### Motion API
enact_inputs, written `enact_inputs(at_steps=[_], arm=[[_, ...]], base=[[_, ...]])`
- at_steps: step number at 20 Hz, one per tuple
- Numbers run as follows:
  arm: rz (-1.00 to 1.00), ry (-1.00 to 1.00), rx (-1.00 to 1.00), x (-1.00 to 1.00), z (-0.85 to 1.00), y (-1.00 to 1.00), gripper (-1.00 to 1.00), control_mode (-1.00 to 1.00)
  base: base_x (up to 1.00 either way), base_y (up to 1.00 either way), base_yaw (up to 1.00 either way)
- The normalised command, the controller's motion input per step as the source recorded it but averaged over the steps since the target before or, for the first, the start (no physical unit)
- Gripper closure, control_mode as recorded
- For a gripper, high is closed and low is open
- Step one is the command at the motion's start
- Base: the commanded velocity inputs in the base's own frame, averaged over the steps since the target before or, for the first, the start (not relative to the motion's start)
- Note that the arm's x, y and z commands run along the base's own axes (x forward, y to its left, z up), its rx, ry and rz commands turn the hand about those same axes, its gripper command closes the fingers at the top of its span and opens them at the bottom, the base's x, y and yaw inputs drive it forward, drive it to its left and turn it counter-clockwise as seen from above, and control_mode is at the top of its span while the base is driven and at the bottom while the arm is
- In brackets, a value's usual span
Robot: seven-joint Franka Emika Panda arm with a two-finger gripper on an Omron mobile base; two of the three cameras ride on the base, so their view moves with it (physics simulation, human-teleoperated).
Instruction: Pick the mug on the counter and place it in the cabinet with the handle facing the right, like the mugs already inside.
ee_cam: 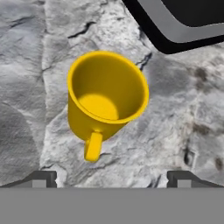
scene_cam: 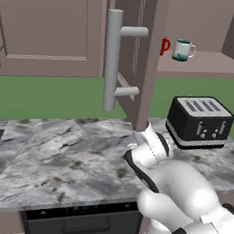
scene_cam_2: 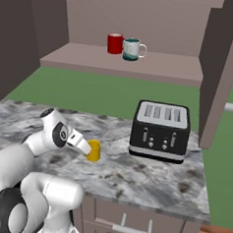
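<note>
Hovering over yellow mug (ee_cam: 105,98) on counter (ee_cam: 26,65) beside toaster (scene_cam_2: 160,131), gripper (ee_cam: 111,178) spread wide, empty, straddling handle (ee_cam: 92,146) for pickup, I guess.

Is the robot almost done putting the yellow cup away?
Not yet. The cabinet door is already open, with two mugs inside. The mug stands on the counter, ungrabbed. The gripper is open just above it. Grabbing, lifting and shelving it with its handle facing right are left.
</note>
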Motion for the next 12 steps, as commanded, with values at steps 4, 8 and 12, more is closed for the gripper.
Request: enact_inputs(at_steps=[4, 8, 12], arm=[[0.0, -0.01, 0.0, 0.0, -0.41, 0.0, -1.0, -1.0], [0.0, -0.02, 0.0, 0.0, -0.36, 0.0, -1.0, -1.0], [0.0, -0.03, 0.0, 0.02, -0.29, 0.0, -1.0, -1.0]], base=[[0.0, 0.0, 0.0], [0.0, 0.0, 0.0], [0.0, 0.0, 0.0]])
